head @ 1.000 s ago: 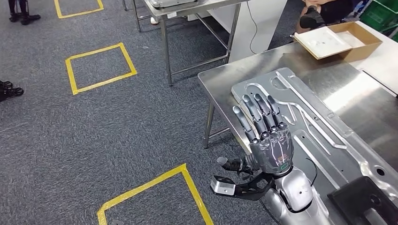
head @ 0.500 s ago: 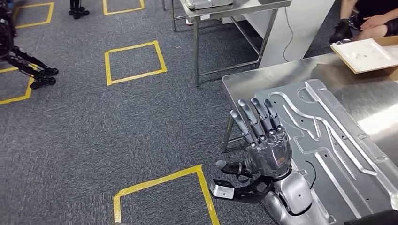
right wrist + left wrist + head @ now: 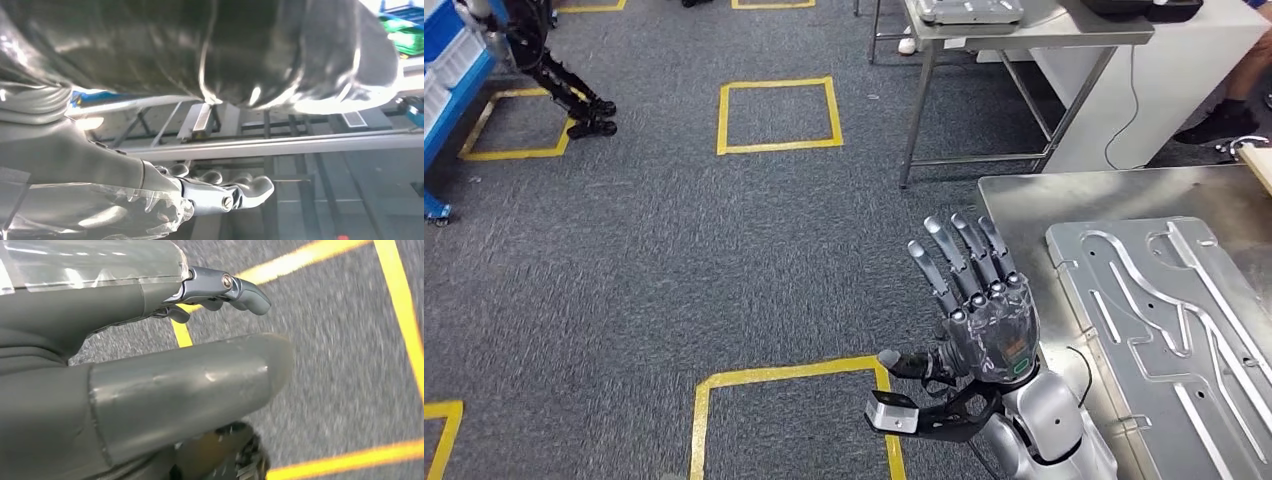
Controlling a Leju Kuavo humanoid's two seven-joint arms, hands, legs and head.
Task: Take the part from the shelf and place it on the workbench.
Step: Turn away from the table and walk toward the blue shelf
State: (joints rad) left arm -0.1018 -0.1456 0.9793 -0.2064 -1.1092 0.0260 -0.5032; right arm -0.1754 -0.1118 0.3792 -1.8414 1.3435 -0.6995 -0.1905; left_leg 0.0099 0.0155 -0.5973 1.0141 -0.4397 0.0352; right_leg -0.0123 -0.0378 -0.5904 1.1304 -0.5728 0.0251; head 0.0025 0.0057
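Head view has turned away from the counter (image 3: 1014, 200); the part (image 3: 1174, 330) lies there, both robot hands empty: left robot hand (image 3: 974, 300) open, right robot hand (image 3: 150, 195) open too, so the job looks done

We are in a workshop or robotics lab: yellow tape squares (image 3: 780, 116) mark the grey carpet floor (image 3: 674, 270), with a stainless-steel worktop (image 3: 1034, 205) and a steel-legged bench (image 3: 984, 40).

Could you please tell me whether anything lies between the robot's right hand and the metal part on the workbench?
Nothing visible does. The right hand, empty with fingers spread, is beside the workbench edge, and only a strip of bare steel top separates it from the metal part.
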